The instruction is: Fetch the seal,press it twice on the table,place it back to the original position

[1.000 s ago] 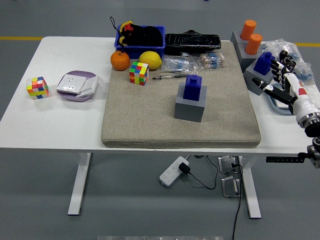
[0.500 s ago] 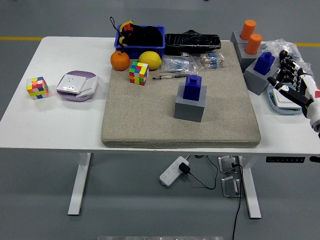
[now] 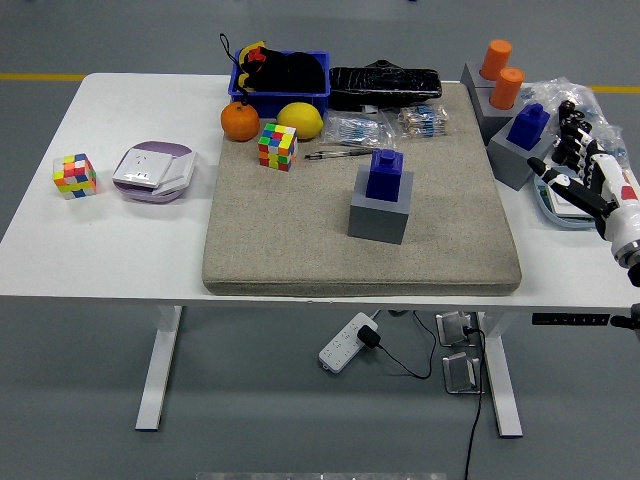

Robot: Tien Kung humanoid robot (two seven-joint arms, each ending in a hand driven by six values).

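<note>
A blue seal (image 3: pixel 384 173) stands on a grey block (image 3: pixel 380 216) in the middle of the beige mat (image 3: pixel 300 250). A second blue seal (image 3: pixel 527 125) stands on a grey block (image 3: pixel 509 160) at the mat's right edge. Two orange seals (image 3: pixel 503 72) stand on a grey holder behind it. My right hand (image 3: pixel 574 160) hovers just right of the second blue seal, fingers spread, holding nothing. It is apart from the block. My left hand is out of view.
A white and blue round dish (image 3: pixel 561 207) and clear plastic bags (image 3: pixel 580 98) lie under and behind my right hand. An orange (image 3: pixel 240 121), lemon (image 3: pixel 300 120), blue basket (image 3: pixel 282 96), black bag (image 3: pixel 385 82) and Rubik's cube (image 3: pixel 277 146) crowd the back. Another cube (image 3: pixel 75 174) and a white device (image 3: pixel 153 171) sit left.
My right hand has drawn back to the right, away from the right grey block it was against. The seals have not moved.
</note>
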